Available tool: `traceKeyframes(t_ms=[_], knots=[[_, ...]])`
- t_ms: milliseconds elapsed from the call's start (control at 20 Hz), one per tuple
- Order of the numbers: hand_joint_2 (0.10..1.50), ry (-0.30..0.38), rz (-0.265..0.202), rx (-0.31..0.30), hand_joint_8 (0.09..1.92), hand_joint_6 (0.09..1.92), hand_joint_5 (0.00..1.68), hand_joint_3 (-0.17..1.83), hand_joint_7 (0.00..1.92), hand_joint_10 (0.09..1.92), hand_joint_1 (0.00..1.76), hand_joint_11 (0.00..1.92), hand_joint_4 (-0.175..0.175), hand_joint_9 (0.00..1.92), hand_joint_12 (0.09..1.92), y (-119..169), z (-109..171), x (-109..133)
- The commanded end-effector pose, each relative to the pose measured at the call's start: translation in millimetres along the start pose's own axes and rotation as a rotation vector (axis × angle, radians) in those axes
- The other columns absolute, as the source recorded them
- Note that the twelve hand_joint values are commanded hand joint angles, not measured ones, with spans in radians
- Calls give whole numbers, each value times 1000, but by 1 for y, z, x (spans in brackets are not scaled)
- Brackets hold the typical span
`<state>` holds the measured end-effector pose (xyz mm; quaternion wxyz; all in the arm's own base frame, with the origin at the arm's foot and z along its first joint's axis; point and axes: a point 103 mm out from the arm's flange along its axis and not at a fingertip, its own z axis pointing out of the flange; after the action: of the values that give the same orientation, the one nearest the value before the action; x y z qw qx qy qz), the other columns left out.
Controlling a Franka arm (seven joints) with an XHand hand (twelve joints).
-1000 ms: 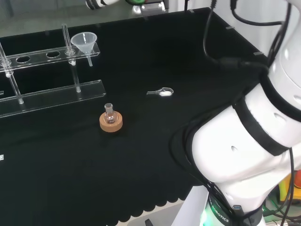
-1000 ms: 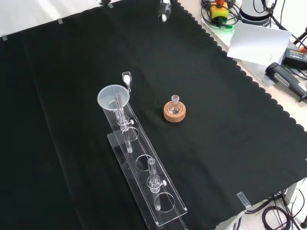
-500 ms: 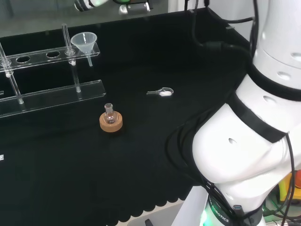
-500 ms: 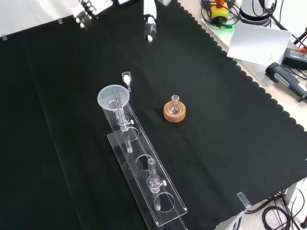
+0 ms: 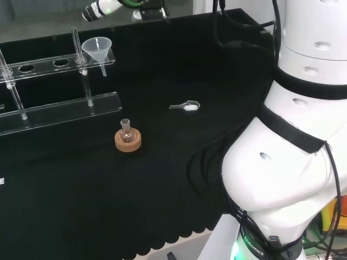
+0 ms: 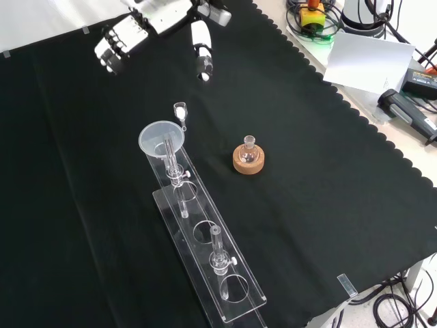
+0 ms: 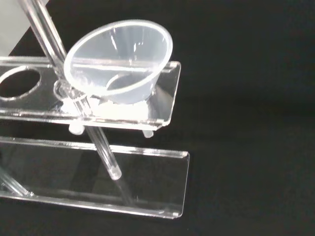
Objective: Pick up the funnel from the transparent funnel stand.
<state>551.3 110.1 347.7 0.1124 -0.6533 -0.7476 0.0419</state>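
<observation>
Your hand [image 6: 153,20] hangs above the cloth [image 6: 328,205] at the top of the front view, fingers [image 6: 113,51] and thumb [image 6: 200,58] straight and spread apart, holding nothing. Below the fingertips in that view, well apart from them, the funnel [image 6: 160,139] sits in the end hole of the transparent funnel stand [image 6: 205,239]. A small spoon [image 6: 180,113] of white powder lies between thumb and funnel. A small flask [image 6: 248,153] on its cork ring [image 6: 248,164] stands farther off, to the right of the funnel
</observation>
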Motion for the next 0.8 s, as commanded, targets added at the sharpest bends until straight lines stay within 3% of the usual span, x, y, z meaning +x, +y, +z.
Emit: traceKeyframes(t_ms=[50, 300, 800], knots=[[603, 10, 1, 37, 87, 87, 0, 12, 54, 87, 261, 11, -89, 0, 87, 3, 15, 3], [609, -24, 20, 60, 87, 87, 0, 14, 61, 87, 269, 14, -95, 0, 87, 9, 24, 15], [615, -52, 9, 86, 87, 87, 0, 15, 77, 87, 273, 12, -95, 6, 87, 19, 33, 44]])
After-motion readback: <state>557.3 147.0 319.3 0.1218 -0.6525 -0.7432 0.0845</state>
